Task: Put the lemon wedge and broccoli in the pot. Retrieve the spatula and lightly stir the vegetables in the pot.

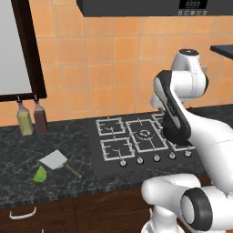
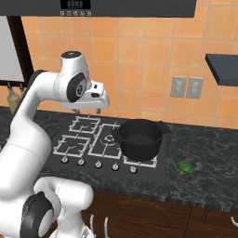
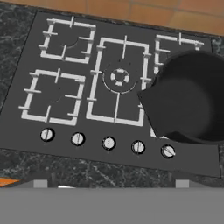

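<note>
The black pot [image 2: 139, 137] stands on the stove's right burners and has nothing inside; it also fills the right of the hand view as the pot [image 3: 188, 105]. On the counter right of the stove lies the small green broccoli [image 2: 185, 168]. Far left on the counter sits the yellow-green lemon wedge [image 1: 40, 175], just in front of the spatula [image 1: 55, 159], whose brown handle points right toward the stove. My gripper [image 2: 87, 111] hangs high over the middle of the stove's front part, pointing down, open and holding nothing, apart from every object.
The stove [image 1: 119, 144] has a row of knobs [image 3: 108, 143] along its front edge. Two bottles [image 1: 32, 119] stand at the back left below a dark window frame. A range hood hangs overhead; a dark shelf [image 2: 224, 68] juts out at the right.
</note>
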